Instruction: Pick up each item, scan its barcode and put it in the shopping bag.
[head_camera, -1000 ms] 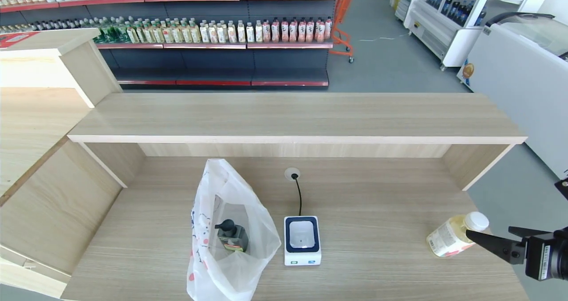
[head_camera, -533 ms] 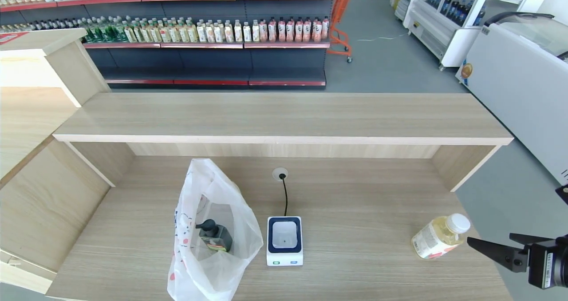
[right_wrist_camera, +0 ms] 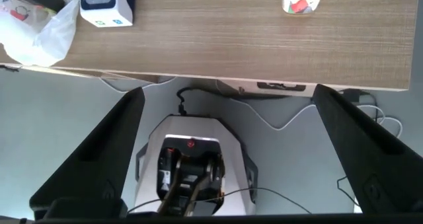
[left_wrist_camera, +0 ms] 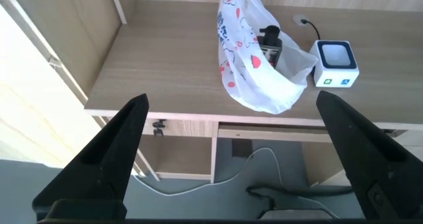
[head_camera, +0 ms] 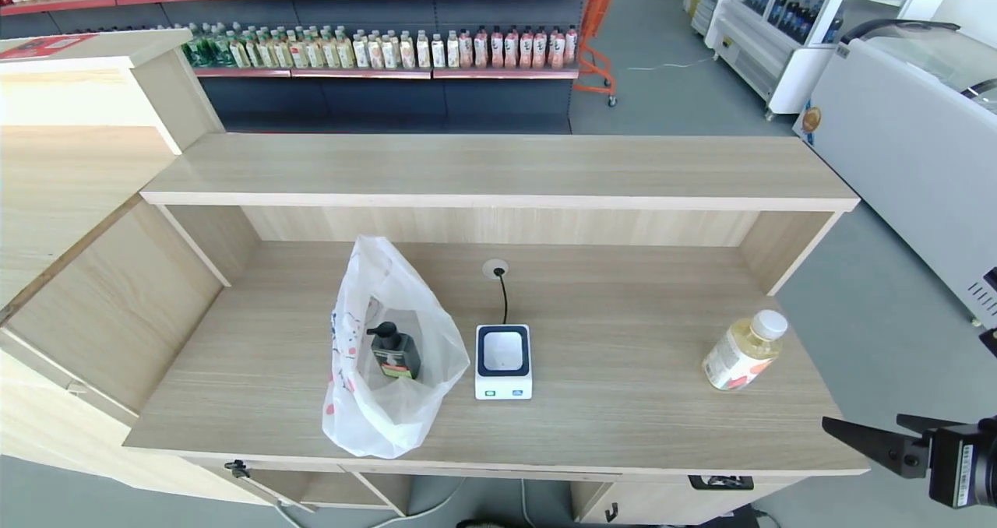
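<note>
Left pincer (left_wrist_camera: 231, 97) and right pincer (head_camera: 861, 419) both gape wide, empty.
The bottle (head_camera: 744, 350) stands on the surface (head_camera: 623, 411) beyond the right pincer, well apart; scanner (head_camera: 503, 360) and shopping bag (head_camera: 389, 403) sit farther to its left.

The counter (head_camera: 623, 411) is pale wood-grain board, matt and smooth. The shopping bag (head_camera: 366, 419) is thin translucent white plastic, crinkled and faintly shiny. The scanner (head_camera: 503, 362) has a smooth white plastic shell and a glossy window. The bottle (head_camera: 742, 350) is clear plastic with a paper-looking label.
</note>
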`<state>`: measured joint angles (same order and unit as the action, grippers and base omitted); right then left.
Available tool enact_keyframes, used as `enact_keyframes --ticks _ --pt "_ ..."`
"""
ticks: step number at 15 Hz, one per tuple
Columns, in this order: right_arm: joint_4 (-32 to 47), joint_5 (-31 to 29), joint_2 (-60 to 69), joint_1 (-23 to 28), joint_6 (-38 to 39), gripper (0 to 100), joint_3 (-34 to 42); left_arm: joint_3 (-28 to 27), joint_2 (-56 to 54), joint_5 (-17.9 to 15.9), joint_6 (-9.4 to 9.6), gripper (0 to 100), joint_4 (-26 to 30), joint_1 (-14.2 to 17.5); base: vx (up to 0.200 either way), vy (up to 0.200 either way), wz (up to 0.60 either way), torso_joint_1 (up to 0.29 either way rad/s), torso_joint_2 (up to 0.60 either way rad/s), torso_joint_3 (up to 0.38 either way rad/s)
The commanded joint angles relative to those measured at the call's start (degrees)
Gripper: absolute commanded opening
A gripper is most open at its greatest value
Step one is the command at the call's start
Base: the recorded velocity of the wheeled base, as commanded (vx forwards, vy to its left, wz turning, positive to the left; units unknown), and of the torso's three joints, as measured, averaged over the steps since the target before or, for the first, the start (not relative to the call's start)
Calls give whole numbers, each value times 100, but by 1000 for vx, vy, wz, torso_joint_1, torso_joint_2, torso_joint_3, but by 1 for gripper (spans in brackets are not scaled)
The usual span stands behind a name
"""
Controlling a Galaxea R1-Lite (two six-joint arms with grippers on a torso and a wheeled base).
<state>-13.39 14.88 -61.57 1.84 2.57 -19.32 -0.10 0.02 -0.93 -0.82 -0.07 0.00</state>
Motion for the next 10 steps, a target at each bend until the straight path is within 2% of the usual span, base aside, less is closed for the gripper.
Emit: enact_keyframes --ticks 1,4,10 --pt "-6 -3 -48 27 6 100 -19 1 -2 5 -6 100 -1 0 0 0 0 0 0 0" --pt "-6 6 -48 97 6 100 -28 1 -2 -4 11 100 -1 0 0 0 0 0 0 0" --pt "47 -3 -65 194 15 100 7 1 -2 -4 20 100 -1 0 0 -200 0 2 3 3"
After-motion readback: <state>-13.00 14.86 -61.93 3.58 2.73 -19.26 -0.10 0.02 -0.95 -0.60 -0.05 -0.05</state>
